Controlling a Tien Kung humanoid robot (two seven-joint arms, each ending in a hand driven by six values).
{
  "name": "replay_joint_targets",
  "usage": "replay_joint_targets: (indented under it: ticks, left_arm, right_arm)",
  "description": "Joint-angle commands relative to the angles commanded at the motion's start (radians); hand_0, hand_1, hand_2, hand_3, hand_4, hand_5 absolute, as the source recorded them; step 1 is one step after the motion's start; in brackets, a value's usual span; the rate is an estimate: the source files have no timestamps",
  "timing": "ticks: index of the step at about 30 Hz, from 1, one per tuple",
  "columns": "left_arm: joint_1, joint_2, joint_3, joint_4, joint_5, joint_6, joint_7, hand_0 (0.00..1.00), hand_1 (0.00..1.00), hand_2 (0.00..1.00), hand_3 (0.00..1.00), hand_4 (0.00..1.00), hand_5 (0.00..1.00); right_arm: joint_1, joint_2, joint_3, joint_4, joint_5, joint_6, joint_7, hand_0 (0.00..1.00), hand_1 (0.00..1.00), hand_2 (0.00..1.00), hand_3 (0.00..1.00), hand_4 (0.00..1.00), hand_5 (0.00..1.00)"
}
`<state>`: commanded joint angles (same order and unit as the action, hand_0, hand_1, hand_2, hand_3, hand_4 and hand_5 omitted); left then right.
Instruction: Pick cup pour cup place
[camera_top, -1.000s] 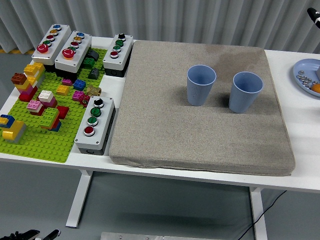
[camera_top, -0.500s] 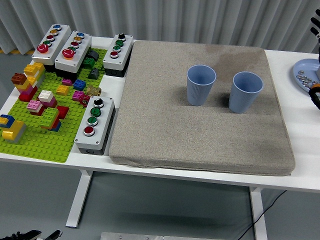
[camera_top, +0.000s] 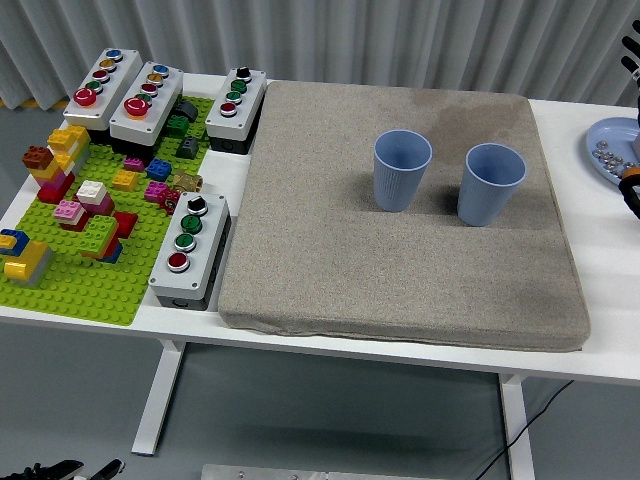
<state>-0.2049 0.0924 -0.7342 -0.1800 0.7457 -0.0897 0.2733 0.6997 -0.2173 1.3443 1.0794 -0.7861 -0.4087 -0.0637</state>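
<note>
While at nine o'clock, green brick plate (camera_top: 90, 285) with button boxes (camera_top: 190, 250). Farther in, grey pad (camera_top: 400, 270); upright on it, toward one o'clock, left blue cup (camera_top: 402, 171) and right blue cup (camera_top: 491, 184), near but apart. At three o'clock, right hand (camera_top: 632, 185) barely in frame over blue plate (camera_top: 606, 145); finger state cannot tell.

This is looking like a robotics test lab rather than a home or shop: a plain white bench (camera_top: 600, 300) on metal legs is standing on a bare grey floor, with a pale pleated curtain (camera_top: 400, 40) hanging close behind it as a backdrop. Grey industrial push-button boxes (camera_top: 190, 248) are sitting beside a green building-brick baseplate (camera_top: 90, 280) crowded with coloured bricks, and a thick grey foam pad (camera_top: 400, 280) is covering most of the bench as a work surface
</note>
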Motion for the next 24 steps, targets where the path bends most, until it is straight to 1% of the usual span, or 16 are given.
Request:
replay_joint_targets:
  ticks: [15, 20, 24]
  left_arm:
    - [0.009, -0.002, -0.033, 0.0, 0.015, 0.003, 0.003, 0.767, 0.774, 0.815, 0.693, 0.501, 0.998]
    - [0.01, -0.002, -0.013, 0.0, -0.014, 0.007, -0.003, 0.767, 0.775, 0.819, 0.693, 0.501, 0.998]
    - [0.012, -0.001, -0.012, 0.0, -0.024, 0.009, -0.008, 0.767, 0.775, 0.819, 0.693, 0.501, 0.998]
  right_arm:
    - [-0.009, 0.0, 0.005, 0.0, -0.004, 0.008, -0.007, 0.935, 0.798, 0.793, 0.773, 0.788, 0.998]
    - [-0.009, -0.002, 0.009, 0.002, -0.005, 0.008, -0.008, 0.939, 0.798, 0.792, 0.773, 0.787, 0.998]
    - [-0.009, -0.004, 0.01, 0.006, -0.003, 0.011, -0.009, 0.939, 0.798, 0.792, 0.773, 0.787, 0.998]
